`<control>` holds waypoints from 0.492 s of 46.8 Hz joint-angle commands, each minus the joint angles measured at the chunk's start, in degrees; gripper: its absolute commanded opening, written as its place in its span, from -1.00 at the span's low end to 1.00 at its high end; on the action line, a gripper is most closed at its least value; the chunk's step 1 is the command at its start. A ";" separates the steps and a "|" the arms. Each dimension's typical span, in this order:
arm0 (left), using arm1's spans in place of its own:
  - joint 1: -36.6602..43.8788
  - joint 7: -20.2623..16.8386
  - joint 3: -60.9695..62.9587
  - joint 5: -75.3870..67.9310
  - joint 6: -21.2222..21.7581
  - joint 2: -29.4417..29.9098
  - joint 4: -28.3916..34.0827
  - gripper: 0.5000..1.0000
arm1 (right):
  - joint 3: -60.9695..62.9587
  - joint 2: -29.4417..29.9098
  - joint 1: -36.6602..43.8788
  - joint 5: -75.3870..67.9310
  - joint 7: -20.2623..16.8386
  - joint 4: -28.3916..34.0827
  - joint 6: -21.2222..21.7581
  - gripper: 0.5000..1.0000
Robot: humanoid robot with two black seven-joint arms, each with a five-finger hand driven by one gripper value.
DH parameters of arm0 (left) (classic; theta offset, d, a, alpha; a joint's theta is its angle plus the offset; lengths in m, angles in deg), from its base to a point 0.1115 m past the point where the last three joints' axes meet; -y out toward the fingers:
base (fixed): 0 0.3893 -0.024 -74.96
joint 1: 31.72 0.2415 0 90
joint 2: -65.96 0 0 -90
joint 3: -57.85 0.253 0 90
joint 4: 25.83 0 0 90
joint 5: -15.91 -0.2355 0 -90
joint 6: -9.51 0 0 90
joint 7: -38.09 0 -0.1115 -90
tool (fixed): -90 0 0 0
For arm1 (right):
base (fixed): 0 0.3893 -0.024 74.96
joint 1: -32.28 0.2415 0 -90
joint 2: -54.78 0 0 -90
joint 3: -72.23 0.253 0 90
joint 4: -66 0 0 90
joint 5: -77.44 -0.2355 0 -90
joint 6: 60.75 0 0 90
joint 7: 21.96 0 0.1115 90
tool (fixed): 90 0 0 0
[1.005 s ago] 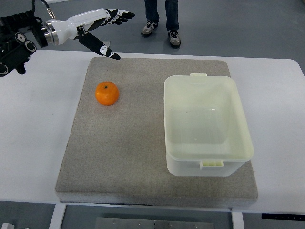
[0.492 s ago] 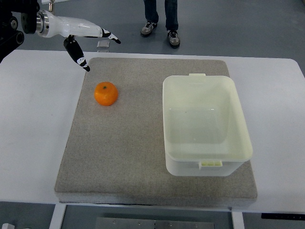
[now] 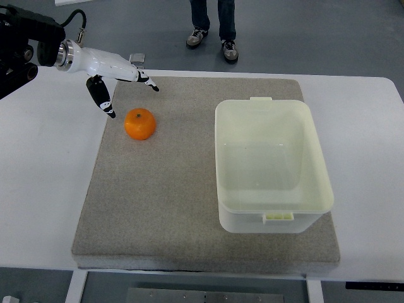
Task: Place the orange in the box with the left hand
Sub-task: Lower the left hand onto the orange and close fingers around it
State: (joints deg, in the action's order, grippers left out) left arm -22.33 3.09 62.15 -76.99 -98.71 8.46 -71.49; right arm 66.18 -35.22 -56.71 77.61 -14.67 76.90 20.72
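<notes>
An orange [image 3: 140, 124] lies on the left part of a grey felt mat [image 3: 164, 202]. A pale, translucent plastic box [image 3: 273, 165], open on top, stands on the mat's right half. My left hand [image 3: 120, 85] comes in from the upper left and hovers just above and left of the orange. Its fingers [image 3: 144, 79] are spread, with the thumb [image 3: 103, 101] pointing down beside the orange. It holds nothing. The right hand is out of view.
The mat lies on a white table [image 3: 44, 189]. A person's legs and shoes [image 3: 214, 35] stand on the floor beyond the table's far edge. A small grey item [image 3: 137, 59] lies at the far edge of the table, behind my hand.
My left hand has swung down and toward the orange, from above the mat's far edge to just beside the fruit. The orange and the box have not moved.
</notes>
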 commanded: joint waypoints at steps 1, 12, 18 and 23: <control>0.19 0.00 0.00 -0.01 0.03 -0.43 -0.04 0.96 | -0.01 0.00 0.04 0.00 0.00 0.00 0.00 0.73; 1.33 0.00 0.35 -0.01 -0.06 -0.87 -0.04 0.96 | -0.01 0.00 0.04 0.00 0.00 0.00 0.00 0.72; 2.65 0.00 0.26 -0.36 0.12 -1.74 -0.04 0.97 | -0.01 0.00 -0.04 0.00 0.00 0.00 0.00 0.73; 3.62 0.00 0.26 -0.62 0.20 -2.62 0.22 0.97 | -0.01 0.00 0.04 0.00 0.00 0.00 0.00 0.73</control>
State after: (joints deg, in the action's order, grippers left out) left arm -19.17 3.08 62.46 -77.38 -98.62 6.16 -71.48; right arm 66.20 -35.22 -56.68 77.61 -14.67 76.90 20.72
